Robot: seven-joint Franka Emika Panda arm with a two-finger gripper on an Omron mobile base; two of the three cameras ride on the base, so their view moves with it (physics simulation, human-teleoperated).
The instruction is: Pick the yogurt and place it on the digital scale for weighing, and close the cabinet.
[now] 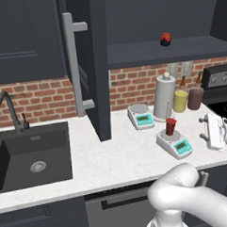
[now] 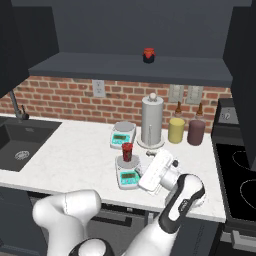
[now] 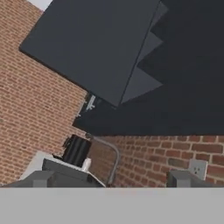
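We find the small upright red yogurt cup with its darker base (image 1: 171, 126) standing on the round silver pan of the pale grey-white digital scale with the teal display (image 1: 174, 144), the one turned diagonally near the front edge of the white marble counter (image 1: 113, 155). It sits upright and near the middle of the pan, which is what a weighing wants, so we judge the first half of the task done. A second, look-alike scale set square (image 1: 141, 116) stands further back with nothing on it, just beside the tall white paper-towel roll on its holder (image 1: 164, 96).

Our white end effector (image 1: 213, 131) hangs to the right of the loaded scale, apart from the cup and carrying nothing. In the hand view its two dark finger tips (image 3: 183, 178) stand well apart at the bottom edge, so we read it as spread wide and empty. That camera looks up and leftward at the brick wall and the underside of the dark cabinetry, which suggests the hand is turned toward the remaining job.

That job is the dark charcoal-blue upper wall cabinet (image 1: 153, 23). Its left door (image 1: 96, 64) stands swung out toward us, edge-on over the counter, with the long vertical grey bar handle (image 1: 74, 65) on its outer face. Inside, on the shelf (image 1: 164, 50), a squat round red-and-black item (image 1: 165, 39) sits well back, so we expect it will not foul the door. We think the door's face is the natural place to push.
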